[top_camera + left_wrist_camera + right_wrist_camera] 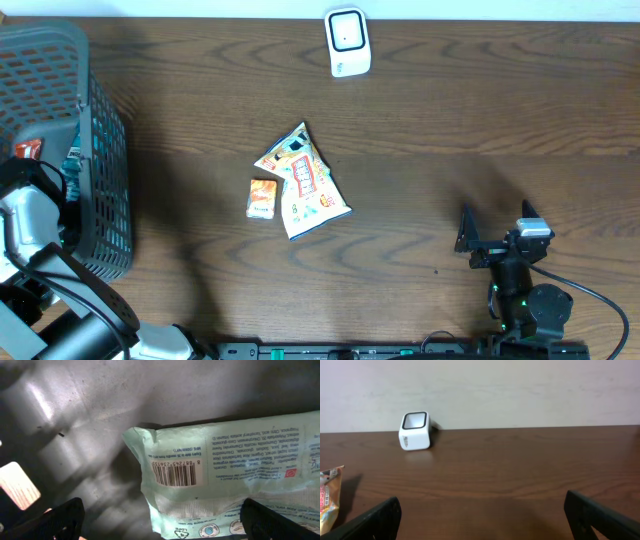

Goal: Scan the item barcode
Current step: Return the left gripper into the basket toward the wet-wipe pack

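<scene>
Left gripper (160,522) hanging spread wide over pale green wipes pack (225,470) lying in grey mesh basket (100,150); crinkled soft film, black barcode (173,475) facing up. Right gripper (482,520) gaping empty above wood-grain table (520,475); boxy white scanner (414,431) sitting far back.

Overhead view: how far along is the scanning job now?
Done: nothing clearly; a snack bag and small box lie on the table. In hand: the open left gripper hangs over a green pack in the basket. Remaining: grip it, show its barcode to the scanner.
</scene>
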